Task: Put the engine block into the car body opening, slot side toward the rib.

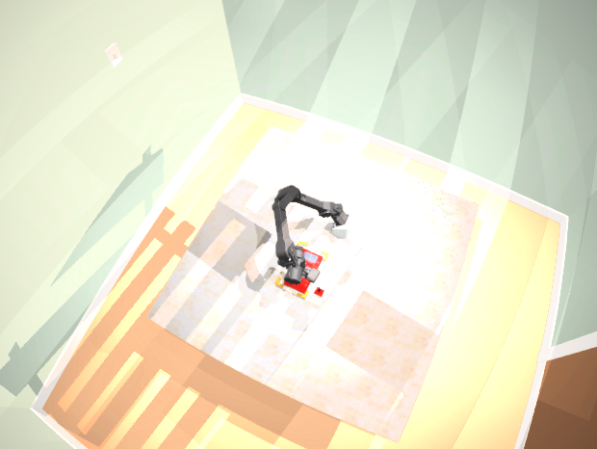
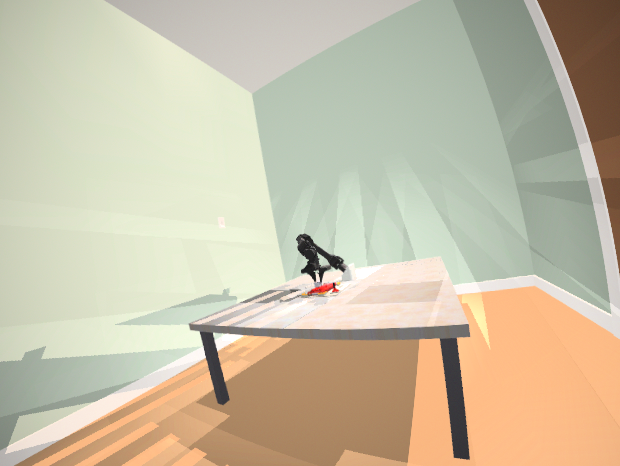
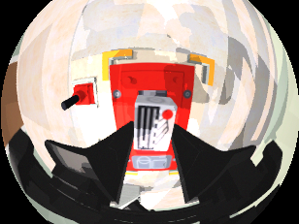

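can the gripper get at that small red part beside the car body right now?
Probably not as it stands: the gripper is shut on the engine block over the red car body. The small red part lies apart on the table, unobstructed, but the fingers are occupied.

Glossy red car body, grey metallic engine block, matt pale mottled table.

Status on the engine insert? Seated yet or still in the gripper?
Done: the engine block is picked up and held over the red car body. In hand: the gripper is shut on it, fingers either side, arm above the car. Whether it is fully seated can't be judged. Left: push down, release, withdraw.
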Available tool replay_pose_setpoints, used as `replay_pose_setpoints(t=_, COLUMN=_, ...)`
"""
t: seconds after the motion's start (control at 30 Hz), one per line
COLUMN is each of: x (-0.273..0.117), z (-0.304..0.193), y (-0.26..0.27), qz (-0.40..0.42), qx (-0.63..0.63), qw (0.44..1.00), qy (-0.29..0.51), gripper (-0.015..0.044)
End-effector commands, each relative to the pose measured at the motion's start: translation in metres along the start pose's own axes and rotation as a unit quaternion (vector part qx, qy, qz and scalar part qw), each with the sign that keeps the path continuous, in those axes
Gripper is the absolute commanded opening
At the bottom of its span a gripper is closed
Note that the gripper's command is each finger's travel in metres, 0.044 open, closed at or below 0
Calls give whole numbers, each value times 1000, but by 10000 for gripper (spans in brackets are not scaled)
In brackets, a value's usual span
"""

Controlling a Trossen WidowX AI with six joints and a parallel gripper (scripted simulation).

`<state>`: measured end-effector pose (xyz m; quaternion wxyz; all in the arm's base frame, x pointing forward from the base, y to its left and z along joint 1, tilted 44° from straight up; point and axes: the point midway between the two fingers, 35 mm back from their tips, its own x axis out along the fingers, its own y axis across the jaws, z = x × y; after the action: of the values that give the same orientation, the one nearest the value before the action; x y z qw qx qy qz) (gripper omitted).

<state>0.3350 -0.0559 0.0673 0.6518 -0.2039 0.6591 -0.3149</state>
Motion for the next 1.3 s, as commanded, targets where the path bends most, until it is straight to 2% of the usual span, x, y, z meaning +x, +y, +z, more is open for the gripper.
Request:
replay_pose_setpoints(t=0.0, x=-1, z=0, y=-2, qz=-1, qx=49, qw=999, qy=-3, gripper=159)
replay_pose_setpoints(t=0.2, x=-1, z=0, y=-1, qz=-1, qx=15, qw=1000, qy=-3, gripper=159)
replay_pose_setpoints(t=0.47, x=-1, z=0, y=-1, qz=-2, qx=-114, qw=993, qy=-3, gripper=159)
replay_pose_setpoints(t=0.7, x=-1, z=0, y=-2, qz=-1, qx=-95, qw=996, qy=-3, gripper=159)
replay_pose_setpoints(t=1.03, x=-1, z=0, y=-2, qz=-1, qx=39, qw=999, qy=-3, gripper=159)
replay_pose_setpoints(t=1.27, x=-1, z=0, y=-1, qz=-1, qx=11, qw=1000, qy=-3, gripper=159)
